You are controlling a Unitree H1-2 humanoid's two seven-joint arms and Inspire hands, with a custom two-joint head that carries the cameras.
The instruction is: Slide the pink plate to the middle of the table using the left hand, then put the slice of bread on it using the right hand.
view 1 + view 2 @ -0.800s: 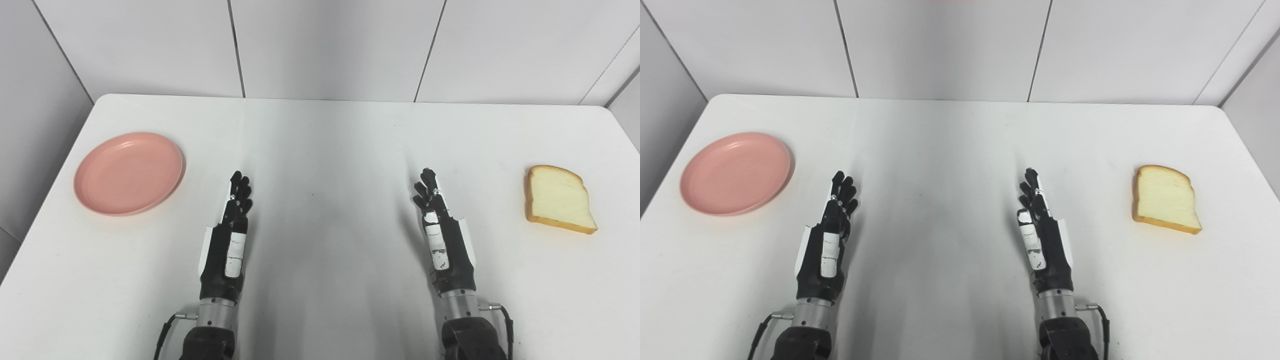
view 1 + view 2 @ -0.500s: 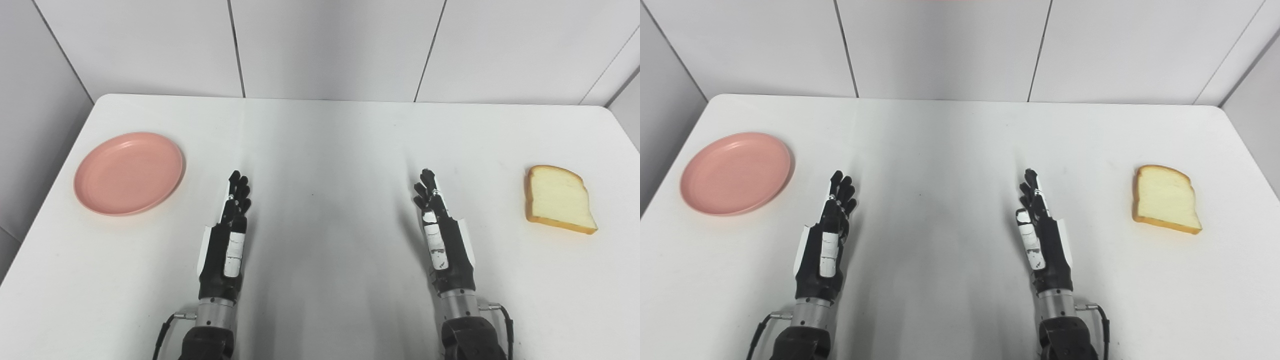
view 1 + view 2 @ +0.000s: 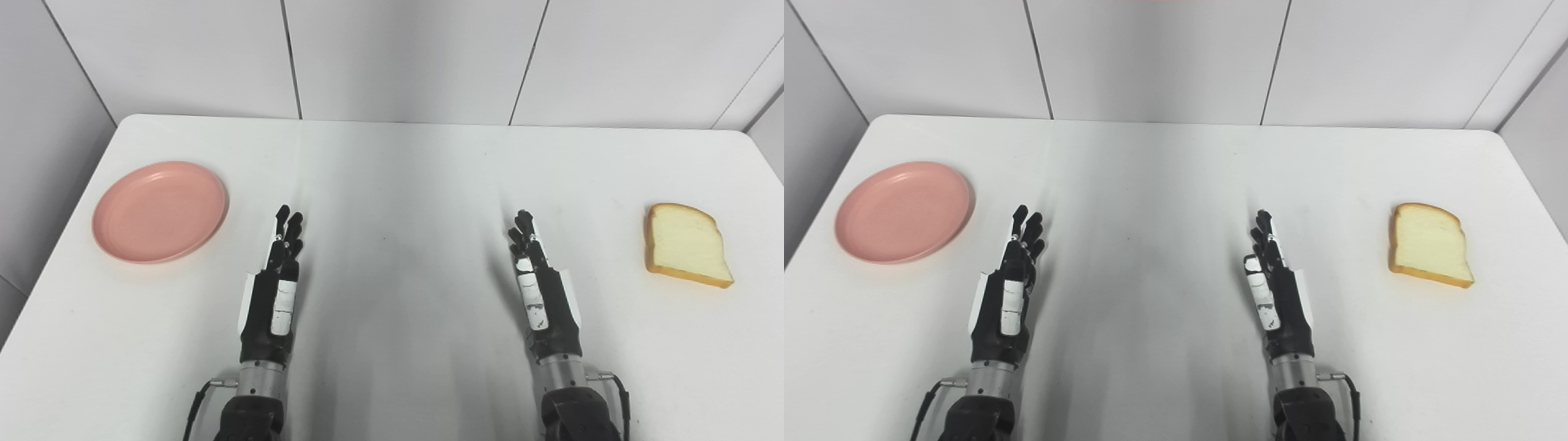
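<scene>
On the white table (image 3: 392, 171), take the round pink plastic plate (image 3: 159, 211) as your landmark: it lies flat near the table's left edge, with nothing on it. To its right and a little nearer you, your left hand (image 3: 272, 288) hovers apart from the plate, empty, fingers stretched forward and loosely spread. Further right of the plate, past the bare middle of the table, your right hand (image 3: 542, 288) is posed the same way, empty with fingers extended. Farthest right from the plate, near the opposite edge, the pale slice of bread with a tan crust (image 3: 687, 245) lies flat, well apart from your right hand.
</scene>
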